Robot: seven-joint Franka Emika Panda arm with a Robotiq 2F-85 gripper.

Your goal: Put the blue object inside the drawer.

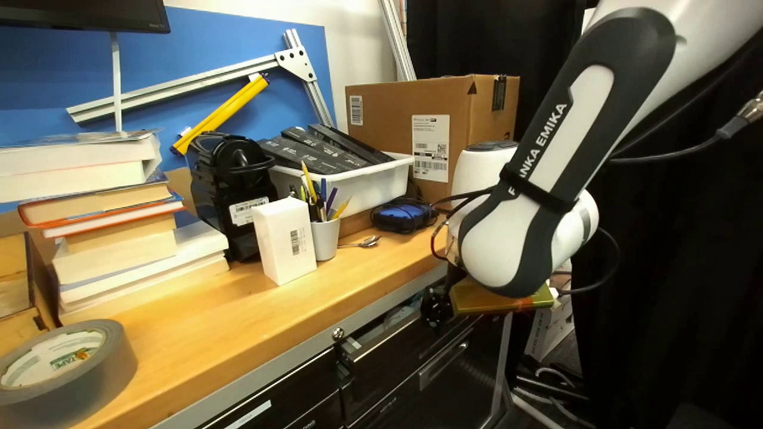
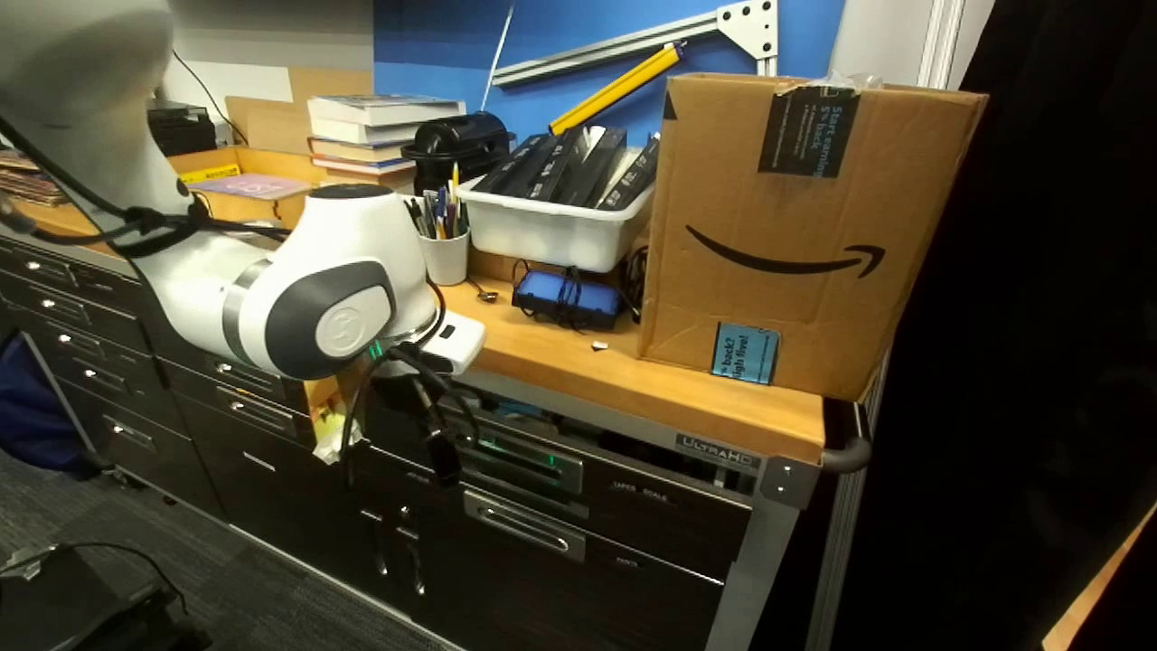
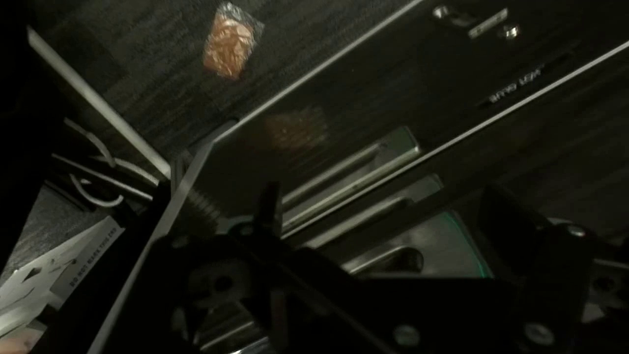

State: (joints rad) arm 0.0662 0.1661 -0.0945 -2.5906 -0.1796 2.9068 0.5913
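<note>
Black robot fingers (image 3: 506,231) stand well apart along the lower half of the wrist view. Lower right of centre in an exterior view, the wide, shallow, dark metal drawer (image 2: 664,515) stands slightly open beneath the yellowish wooden counter (image 2: 705,393). Where the small, flat, cyan-blue piece lies, I cannot tell.
</note>
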